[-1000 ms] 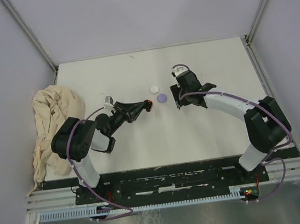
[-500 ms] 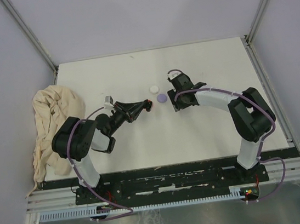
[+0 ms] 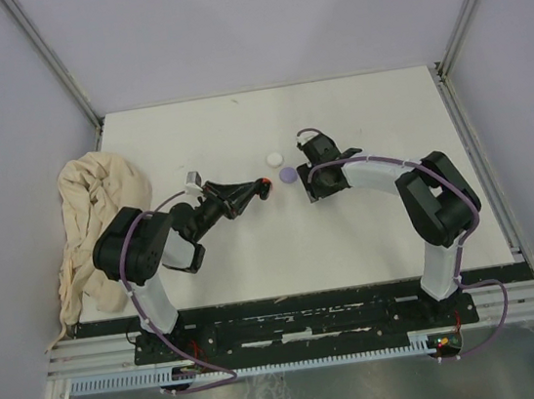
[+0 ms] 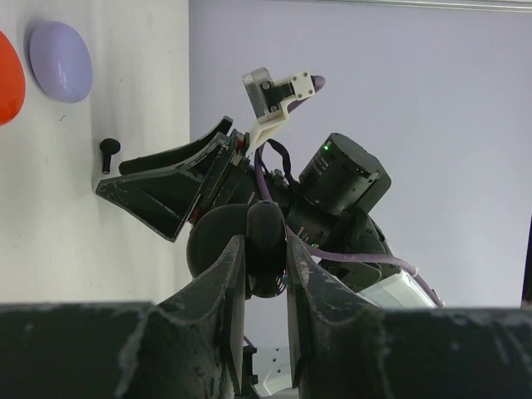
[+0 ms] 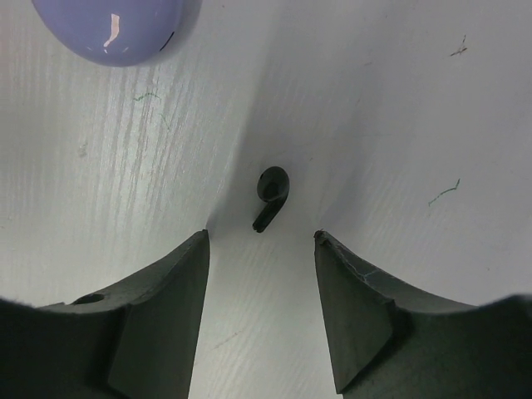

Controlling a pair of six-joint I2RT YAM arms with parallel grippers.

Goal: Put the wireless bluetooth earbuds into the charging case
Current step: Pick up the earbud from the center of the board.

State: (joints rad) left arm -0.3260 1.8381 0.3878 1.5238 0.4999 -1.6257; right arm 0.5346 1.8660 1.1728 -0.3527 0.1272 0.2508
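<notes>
We're looking down on a white desk (image 3: 255, 260) boxed in by plain pale lilac-grey walls (image 3: 254, 24), with slanted aluminium struts (image 3: 50, 61) at the back corners, a crumpled beige cloth (image 3: 92, 213) heaped at the left edge, and a metal rail (image 3: 304, 330) along the near side, all softly and evenly lit.

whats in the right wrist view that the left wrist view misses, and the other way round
Only right wrist: faint green scratches on the table. Only left wrist: the red disc, the left gripper, the wall behind. Both: the lilac disc, the black earbud and the open right gripper, the earbud lying just ahead of its fingers.
</notes>
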